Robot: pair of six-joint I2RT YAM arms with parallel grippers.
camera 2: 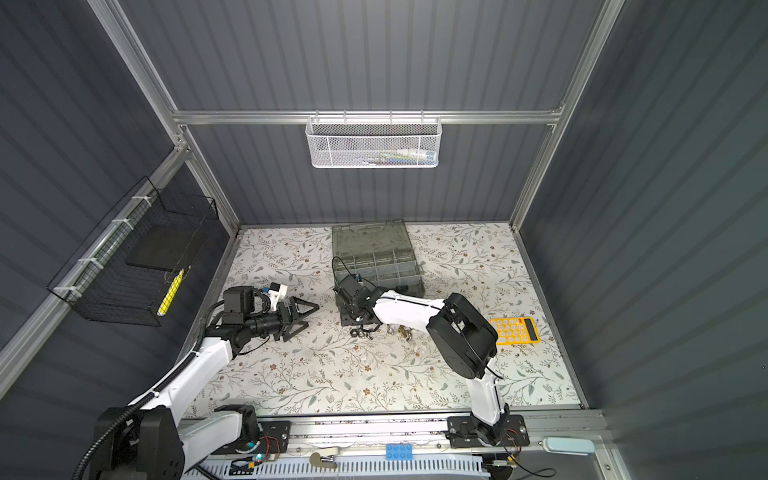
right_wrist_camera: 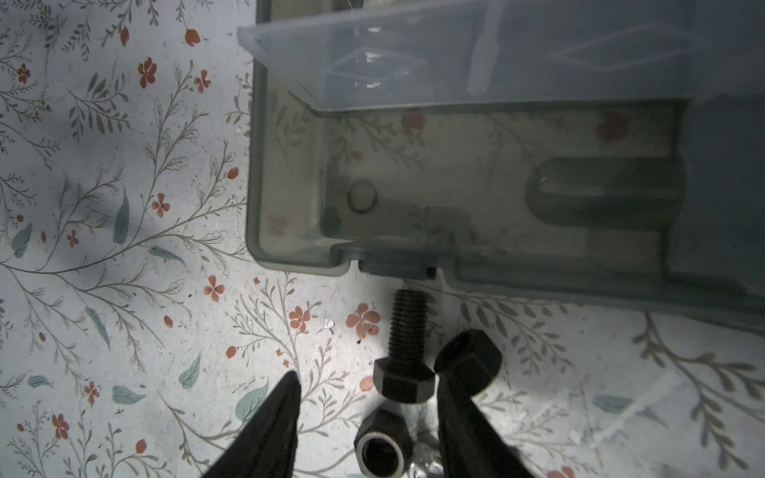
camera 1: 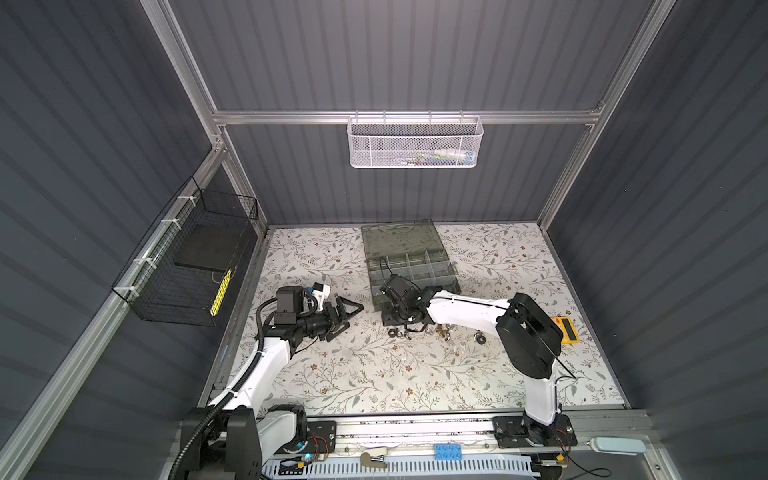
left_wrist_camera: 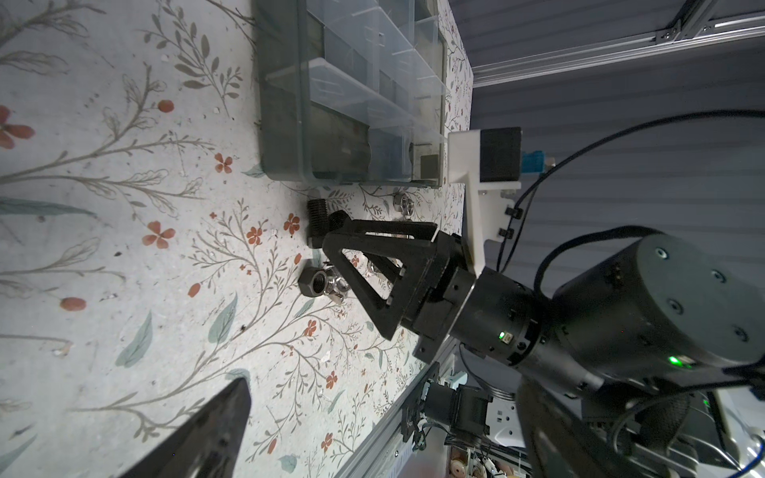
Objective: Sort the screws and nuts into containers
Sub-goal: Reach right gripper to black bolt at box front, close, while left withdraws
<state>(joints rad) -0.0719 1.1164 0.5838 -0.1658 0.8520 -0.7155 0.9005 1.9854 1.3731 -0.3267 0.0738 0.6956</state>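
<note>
While your right gripper [right_wrist_camera: 368, 378] hangs with jaws partly apart, a black bolt [right_wrist_camera: 407, 327] lies on the floral mat [right_wrist_camera: 124, 289] between its fingers [right_wrist_camera: 269, 434], head close against one, not clamped. Two black nuts [right_wrist_camera: 470, 356] crowd that spot, and the open organiser case [right_wrist_camera: 254, 186] stands just past the bolt's tip, contents unclear. Your left gripper [camera 1: 348, 319] gapes wide, well apart.

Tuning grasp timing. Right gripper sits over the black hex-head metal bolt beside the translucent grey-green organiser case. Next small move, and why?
Probably close the right gripper on the black hex-head metal bolt: its head lies between the open fingers, neither gripping it yet. Go slowly; a black hex piece crowds one finger.
</note>
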